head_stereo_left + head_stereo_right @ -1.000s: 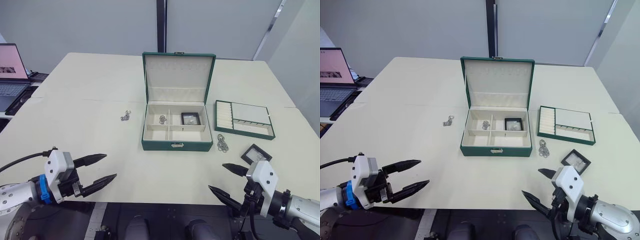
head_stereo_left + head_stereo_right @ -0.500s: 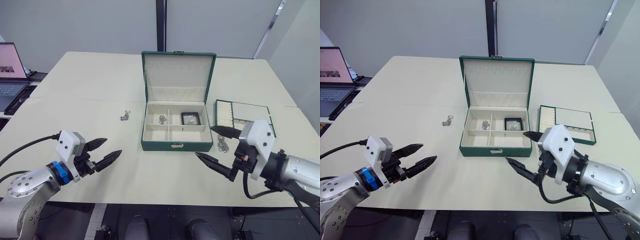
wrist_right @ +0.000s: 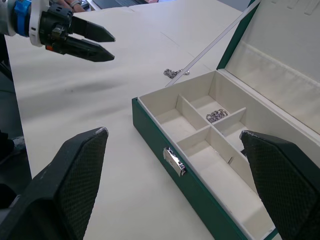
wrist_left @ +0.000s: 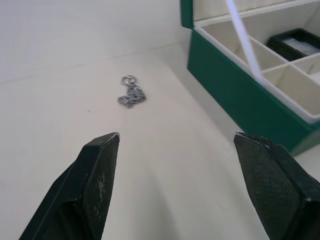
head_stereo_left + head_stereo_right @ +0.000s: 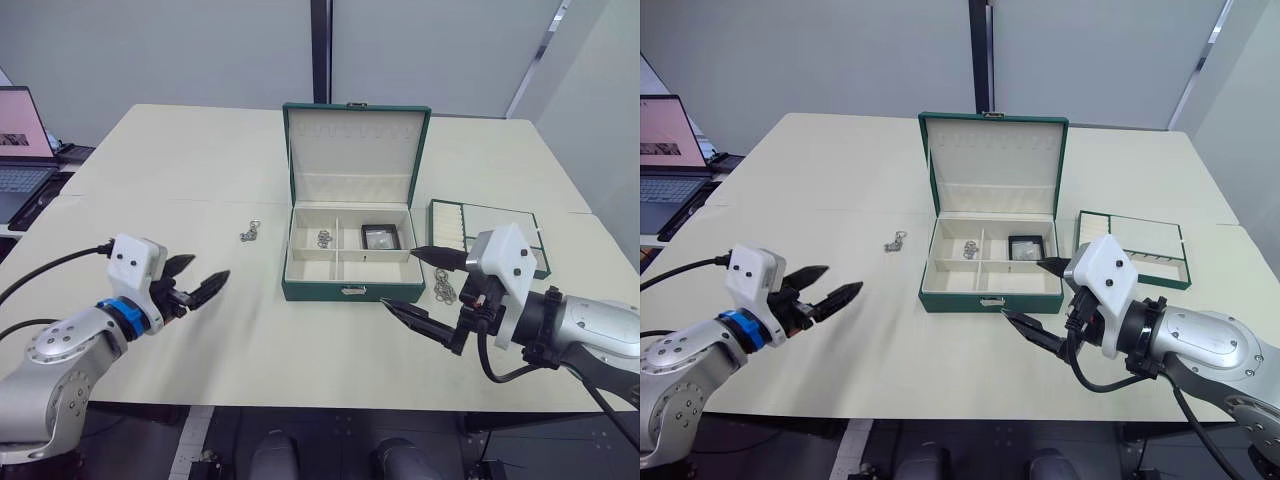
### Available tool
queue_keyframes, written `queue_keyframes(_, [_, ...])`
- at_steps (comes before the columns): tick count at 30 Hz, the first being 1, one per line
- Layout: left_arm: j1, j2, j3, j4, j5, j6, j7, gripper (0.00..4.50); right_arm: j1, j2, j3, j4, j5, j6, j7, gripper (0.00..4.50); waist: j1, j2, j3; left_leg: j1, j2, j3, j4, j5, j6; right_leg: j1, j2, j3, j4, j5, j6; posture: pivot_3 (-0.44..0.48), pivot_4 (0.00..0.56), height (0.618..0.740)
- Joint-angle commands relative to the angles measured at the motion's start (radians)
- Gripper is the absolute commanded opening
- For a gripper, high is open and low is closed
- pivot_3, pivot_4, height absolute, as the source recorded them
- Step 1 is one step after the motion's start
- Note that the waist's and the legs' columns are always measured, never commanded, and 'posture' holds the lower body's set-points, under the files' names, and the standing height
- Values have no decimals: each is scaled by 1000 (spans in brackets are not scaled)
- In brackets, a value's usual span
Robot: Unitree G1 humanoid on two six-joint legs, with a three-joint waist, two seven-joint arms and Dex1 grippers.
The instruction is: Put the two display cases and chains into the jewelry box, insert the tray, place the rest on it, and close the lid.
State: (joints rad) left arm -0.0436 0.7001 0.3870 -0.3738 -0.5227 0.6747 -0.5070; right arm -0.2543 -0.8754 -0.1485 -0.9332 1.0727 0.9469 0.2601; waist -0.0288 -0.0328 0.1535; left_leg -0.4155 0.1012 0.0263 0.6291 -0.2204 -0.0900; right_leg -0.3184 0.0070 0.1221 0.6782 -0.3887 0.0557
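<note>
The green jewelry box (image 5: 352,291) stands open at the table's middle, lid upright. One back compartment holds a black display case (image 5: 381,236), another a chain (image 5: 325,239). A loose chain (image 5: 250,232) lies left of the box, also visible as the loose chain (image 4: 131,95) ahead of my left fingers. The green tray (image 5: 1145,236) lies right of the box, with a pile of chains (image 5: 445,287) in front of it. My left gripper (image 5: 208,270) is open, low over the table, short of the loose chain. My right gripper (image 5: 398,277) is open by the box's front right corner.
A laptop (image 5: 20,140) sits on a side desk at the far left. The table's near edge runs just below both arms. Bare tabletop stretches between the left gripper and the box.
Both arms have come up from the table's near edge. The right gripper swung left to the box's front right corner. The left gripper advanced toward the loose chain.
</note>
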Motion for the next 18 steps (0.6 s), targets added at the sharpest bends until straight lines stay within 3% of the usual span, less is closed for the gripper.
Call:
queue_keyframes(1, [-77,-43,-44,38,49,-27,70,3762,-15,-6,-3,4,-14,-22,4,4500,2,0,0,0,0,0,0,0,0,0,0,0,0,0,0,0,150,740])
queue_keyframes(10, [-228,-199,-183,218,206,-74,225,3762,-14,-12,-3,12,-40,-22,11,4500,3,0,0,0,0,0,1,0,0,0,0,0,0,0,0,0,150,740])
queue_keyframes(18, [-346,-237,-239,429,306,-152,250,3762,-18,-8,-3,11,-53,-18,3,4500,2,0,0,0,0,0,1,1,-2,0,0,0,0,0,0,0,150,740])
